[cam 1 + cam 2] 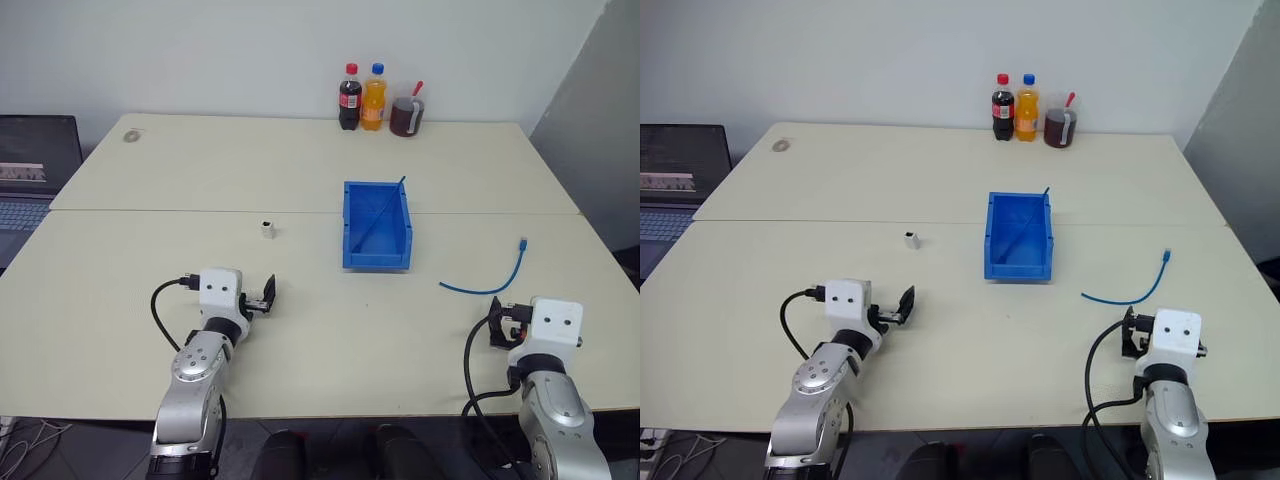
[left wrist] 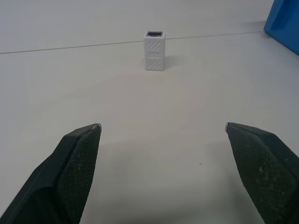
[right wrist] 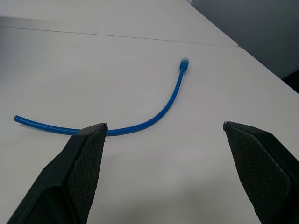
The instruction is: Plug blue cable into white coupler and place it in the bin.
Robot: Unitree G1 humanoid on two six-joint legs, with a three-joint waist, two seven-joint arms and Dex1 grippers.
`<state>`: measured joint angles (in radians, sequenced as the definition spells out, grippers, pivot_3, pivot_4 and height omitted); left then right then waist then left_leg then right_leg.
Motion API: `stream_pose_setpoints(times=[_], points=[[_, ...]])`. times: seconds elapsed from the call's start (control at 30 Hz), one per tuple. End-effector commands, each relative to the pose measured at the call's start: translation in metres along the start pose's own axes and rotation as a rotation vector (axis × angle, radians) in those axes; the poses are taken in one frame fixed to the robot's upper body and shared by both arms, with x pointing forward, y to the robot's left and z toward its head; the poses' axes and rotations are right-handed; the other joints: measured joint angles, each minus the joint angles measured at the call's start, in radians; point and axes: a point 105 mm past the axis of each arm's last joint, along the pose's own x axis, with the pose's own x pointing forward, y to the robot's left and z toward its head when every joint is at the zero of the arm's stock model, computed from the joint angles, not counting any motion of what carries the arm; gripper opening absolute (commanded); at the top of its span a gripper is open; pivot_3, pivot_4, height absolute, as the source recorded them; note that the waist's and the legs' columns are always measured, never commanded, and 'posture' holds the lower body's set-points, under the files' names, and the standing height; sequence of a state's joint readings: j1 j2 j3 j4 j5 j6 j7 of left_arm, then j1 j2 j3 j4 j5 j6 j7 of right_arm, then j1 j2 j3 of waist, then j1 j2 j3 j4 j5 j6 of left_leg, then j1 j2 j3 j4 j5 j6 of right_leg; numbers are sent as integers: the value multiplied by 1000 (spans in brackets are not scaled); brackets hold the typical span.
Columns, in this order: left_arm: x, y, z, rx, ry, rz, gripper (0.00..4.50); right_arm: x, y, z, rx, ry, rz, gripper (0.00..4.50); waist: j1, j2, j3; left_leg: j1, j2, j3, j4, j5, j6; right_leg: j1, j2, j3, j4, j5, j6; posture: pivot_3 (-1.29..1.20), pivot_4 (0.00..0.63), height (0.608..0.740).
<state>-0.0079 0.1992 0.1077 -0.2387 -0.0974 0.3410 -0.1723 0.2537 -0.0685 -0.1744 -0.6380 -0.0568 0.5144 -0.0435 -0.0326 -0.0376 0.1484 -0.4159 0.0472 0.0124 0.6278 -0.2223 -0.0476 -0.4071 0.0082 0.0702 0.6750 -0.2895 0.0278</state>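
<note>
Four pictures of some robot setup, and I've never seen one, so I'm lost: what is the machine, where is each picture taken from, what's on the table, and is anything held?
It is a two-armed humanoid robot. Two pictures look down from its head; the other two look along each wrist's black fingers. On the table lie the white coupler, the blue cable and the bin, which has a thin blue rod in it. Three drinks stand by the wall, and a laptop sits at the left. The left claw faces the coupler, the right claw the cable. Both are open and empty.

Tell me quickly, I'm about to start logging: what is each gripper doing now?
Left gripper: jaws open, holding nothing, white coupler ahead.
Right gripper: jaws open, holding nothing, blue cable ahead.
</note>
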Motion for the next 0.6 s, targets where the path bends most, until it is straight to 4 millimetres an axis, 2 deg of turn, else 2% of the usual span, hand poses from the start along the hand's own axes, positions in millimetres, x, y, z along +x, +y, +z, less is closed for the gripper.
stream_pose_setpoints(times=[0.03, 0.6], points=[[-1, 5, 10, 17, -37, 17, 4500, -1, -1, 8, 10, -37, -6, 4211, 0, 0, 0, 0, 0, 0, 0, 0, 0, 0, 0, 0, 0, 0, 0, 0, 150, 740], [0, -5, 8, -19, -32, -10, 4500, -2, -2, 7, -1, -23, -8, 4211, 0, 0, 0, 0, 0, 0, 1, 0, 0, 0, 0, 0, 2, 0, 0, 0, 150, 740]])
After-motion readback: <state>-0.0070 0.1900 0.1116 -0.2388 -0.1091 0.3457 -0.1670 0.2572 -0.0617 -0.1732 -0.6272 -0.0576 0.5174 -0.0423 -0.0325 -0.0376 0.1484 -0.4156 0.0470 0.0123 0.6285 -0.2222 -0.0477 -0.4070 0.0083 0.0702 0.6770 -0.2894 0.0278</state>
